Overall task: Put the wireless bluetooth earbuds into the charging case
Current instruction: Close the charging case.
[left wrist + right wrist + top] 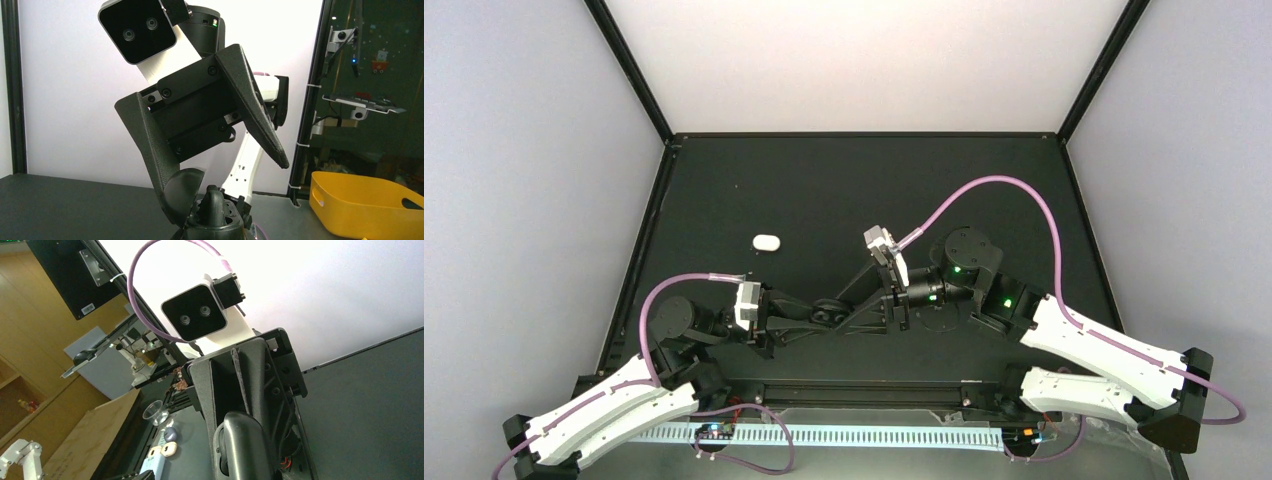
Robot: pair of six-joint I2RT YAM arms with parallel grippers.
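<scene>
The black surface (984, 200) carries one white oval charging case (766, 242) left of middle, well apart from both claws, and no earbuds can be made out on it or in the case. The two arms meet near the front middle: the left claw (239, 390) is closed around a rounded black object, while the right claw (231, 186) stands with its fingers spread wide. A yellow bin (360, 205) sits beyond the surface's edge, its contents hidden by its wall.

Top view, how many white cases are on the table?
1. The white case lies on the black table, left of centre, beyond the left arm. More could be hidden under either arm.
</scene>
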